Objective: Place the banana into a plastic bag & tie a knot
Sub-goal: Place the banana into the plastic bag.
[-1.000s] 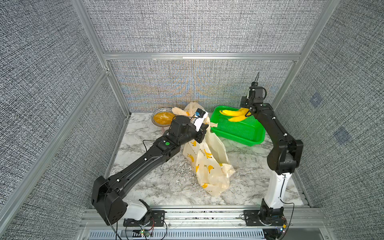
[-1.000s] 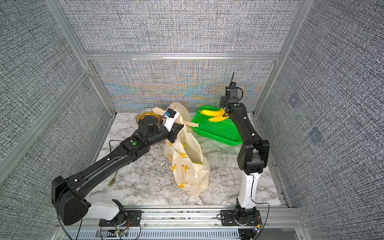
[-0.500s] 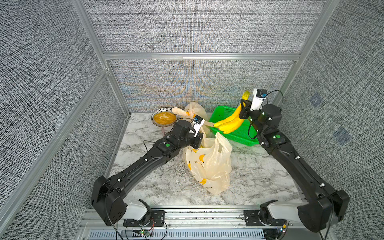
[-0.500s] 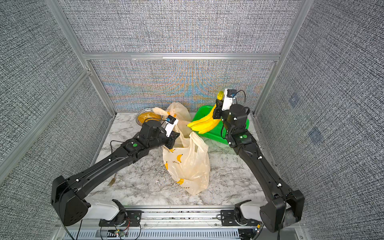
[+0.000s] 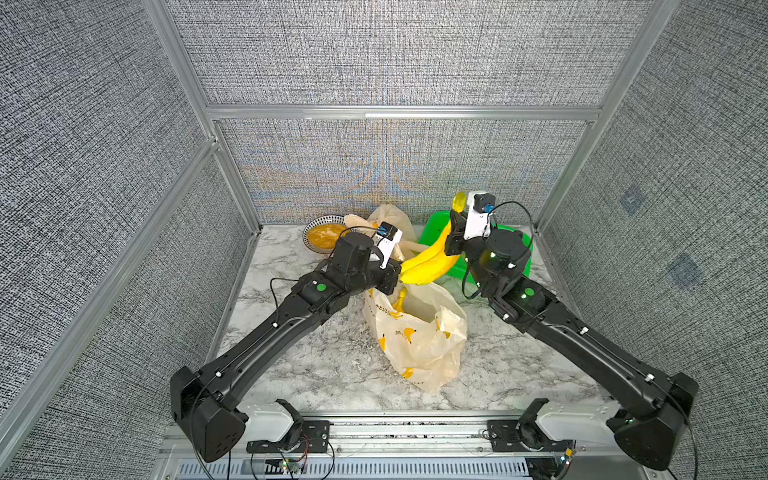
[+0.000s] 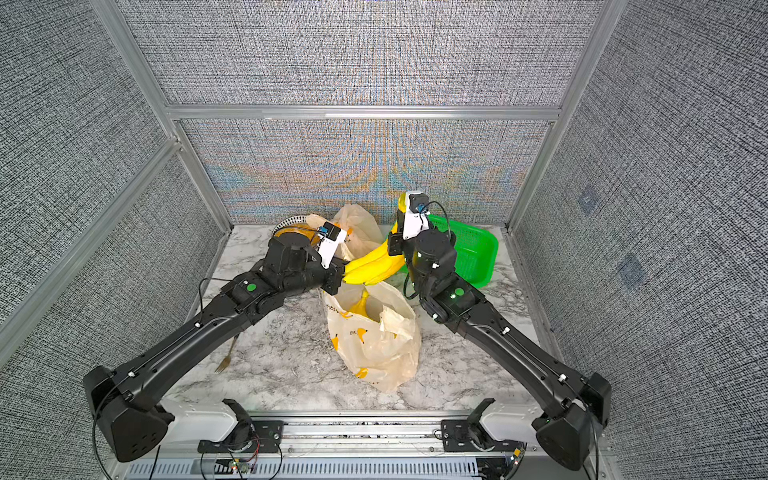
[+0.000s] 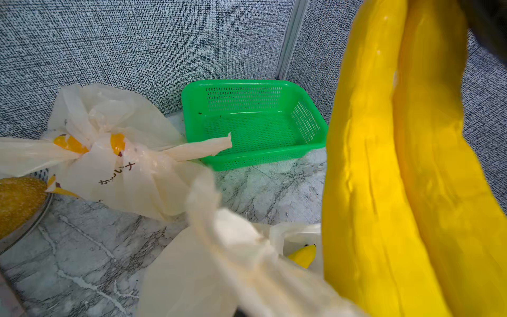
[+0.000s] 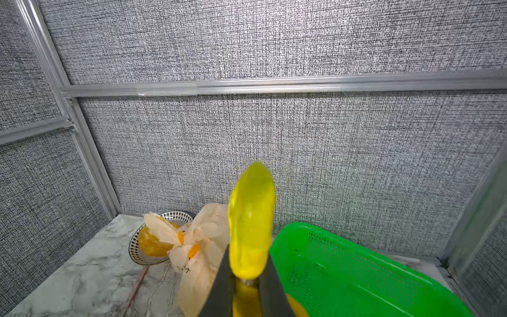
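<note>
A bunch of yellow bananas (image 5: 428, 262) (image 6: 374, 264) hangs by its stem from my right gripper (image 5: 455, 226) (image 6: 398, 232) (image 8: 247, 274), which is shut on that stem. The fruit slants down towards the open mouth of a cream plastic bag (image 5: 419, 336) (image 6: 374, 340) printed with small bananas. My left gripper (image 5: 392, 278) (image 6: 338, 276) is shut on the bag's rim and holds the mouth up. The banana tips lie right beside it. In the left wrist view the bananas (image 7: 384, 164) fill one side, and bag plastic (image 7: 192, 274) hides the fingers.
A second, tied bag (image 5: 390, 220) (image 7: 123, 153) lies at the back beside a patterned bowl (image 5: 324, 235) (image 8: 153, 241) of orange food. A green basket (image 6: 473, 253) (image 7: 255, 123) stands at the back right, behind my right wrist. A fork (image 6: 226, 357) lies under my left arm.
My right arm lifted the bananas out of the green basket and swung them over to the bag mouth. My left gripper kept hold of the bag rim and barely moved.
</note>
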You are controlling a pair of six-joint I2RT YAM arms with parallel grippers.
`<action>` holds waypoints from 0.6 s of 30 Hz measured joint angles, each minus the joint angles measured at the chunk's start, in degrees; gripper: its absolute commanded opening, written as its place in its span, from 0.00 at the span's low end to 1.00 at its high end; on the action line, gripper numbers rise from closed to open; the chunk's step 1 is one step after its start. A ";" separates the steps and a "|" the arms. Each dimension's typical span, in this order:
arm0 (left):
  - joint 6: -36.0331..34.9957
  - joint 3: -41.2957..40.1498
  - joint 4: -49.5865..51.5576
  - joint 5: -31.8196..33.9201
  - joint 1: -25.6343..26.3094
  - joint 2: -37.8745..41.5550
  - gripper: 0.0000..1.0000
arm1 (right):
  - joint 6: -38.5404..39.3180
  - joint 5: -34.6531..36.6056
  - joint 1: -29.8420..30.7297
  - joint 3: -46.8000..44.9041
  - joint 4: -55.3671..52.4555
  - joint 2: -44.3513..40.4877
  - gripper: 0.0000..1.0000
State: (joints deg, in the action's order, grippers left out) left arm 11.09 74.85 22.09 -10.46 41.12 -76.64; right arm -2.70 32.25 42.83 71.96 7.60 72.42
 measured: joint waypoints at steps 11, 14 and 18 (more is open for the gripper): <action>1.33 -0.02 2.64 -1.84 -0.35 0.11 0.00 | -15.74 21.94 10.10 8.90 -28.09 7.43 0.00; 1.33 -0.09 2.89 -2.16 -0.35 1.14 0.00 | -22.05 27.67 11.15 13.07 -37.53 10.45 0.00; 1.31 -0.31 2.97 -2.60 -0.39 2.16 0.00 | -27.45 31.61 11.47 14.49 -45.46 10.49 0.00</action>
State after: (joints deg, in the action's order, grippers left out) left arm 12.40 74.54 25.06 -13.06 40.73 -74.48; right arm -30.15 63.86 54.30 86.46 -37.87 82.91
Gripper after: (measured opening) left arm 0.048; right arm 0.138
